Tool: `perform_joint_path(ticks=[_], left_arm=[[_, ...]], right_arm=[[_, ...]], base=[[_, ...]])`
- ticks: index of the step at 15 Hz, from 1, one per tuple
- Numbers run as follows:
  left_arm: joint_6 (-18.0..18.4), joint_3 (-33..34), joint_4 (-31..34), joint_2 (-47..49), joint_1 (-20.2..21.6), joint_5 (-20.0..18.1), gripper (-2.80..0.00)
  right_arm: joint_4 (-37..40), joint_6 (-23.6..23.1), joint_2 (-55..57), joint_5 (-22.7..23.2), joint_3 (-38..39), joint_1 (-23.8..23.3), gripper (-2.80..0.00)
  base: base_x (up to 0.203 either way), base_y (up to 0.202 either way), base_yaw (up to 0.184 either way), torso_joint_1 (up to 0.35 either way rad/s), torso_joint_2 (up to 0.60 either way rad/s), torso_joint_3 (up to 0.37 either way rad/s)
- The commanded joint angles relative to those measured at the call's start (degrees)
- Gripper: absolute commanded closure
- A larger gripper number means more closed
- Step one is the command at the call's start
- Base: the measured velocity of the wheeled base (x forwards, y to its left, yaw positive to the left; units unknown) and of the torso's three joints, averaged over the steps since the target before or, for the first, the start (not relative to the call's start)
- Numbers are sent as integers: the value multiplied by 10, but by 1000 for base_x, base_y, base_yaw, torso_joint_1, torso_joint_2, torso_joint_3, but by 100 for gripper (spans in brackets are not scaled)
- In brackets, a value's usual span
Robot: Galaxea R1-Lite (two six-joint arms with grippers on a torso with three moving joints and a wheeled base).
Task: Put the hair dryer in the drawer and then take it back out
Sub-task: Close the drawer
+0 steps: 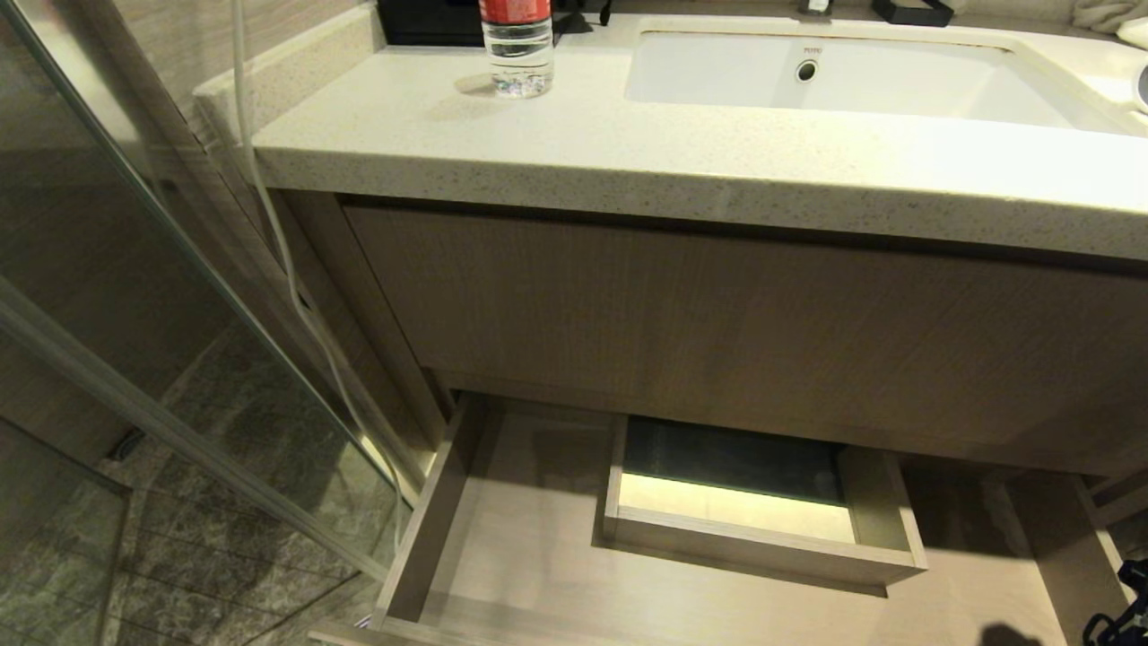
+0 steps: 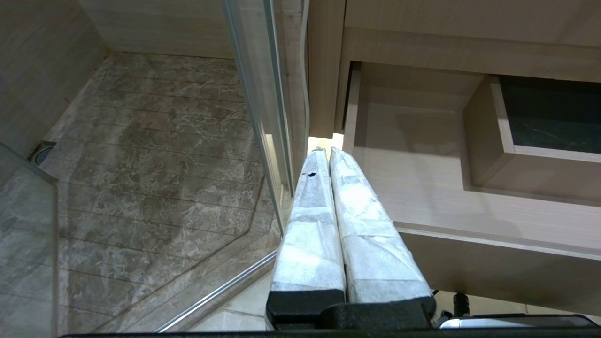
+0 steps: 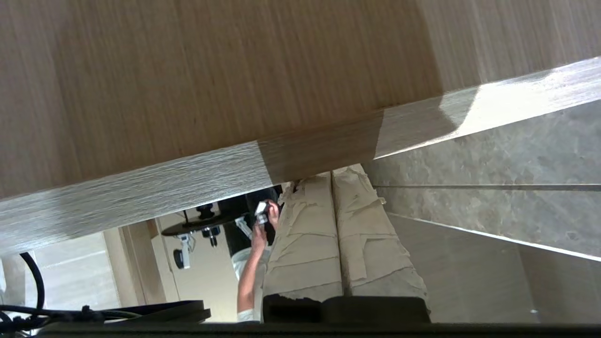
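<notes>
The bathroom vanity fills the upper frame; the drawer gapes open and bare at the bottom. The hair dryer barely shows at the far upper right edge, its axis unreadable. The right pincer, nearer that side by my judgement, is closed and empty under the drawer's edge. The left pincer is also closed.

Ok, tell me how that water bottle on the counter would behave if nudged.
The water bottle stands upright and narrow on the countertop, so a high push would probably tip it. Being round, it would likely roll once down. Water visible inside suggests some weight.
</notes>
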Motion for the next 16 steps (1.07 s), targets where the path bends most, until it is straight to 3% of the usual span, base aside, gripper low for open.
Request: perform_joint_path(ticks=[1,13,16], left_arm=[[0,0,0,0,0,0,0],[0,0,0,0,0,0,0],[0,0,0,0,0,0,0]], right_arm=[[-3,1,-9,-1,-5,0,0],[-59,-3,-61,11,-14,7,0],[-109,-4,-76,22,-31,23,0]], base=[[0,0,0,0,0,0],[0,0,0,0,0,0],[0,0,0,0,0,0]])
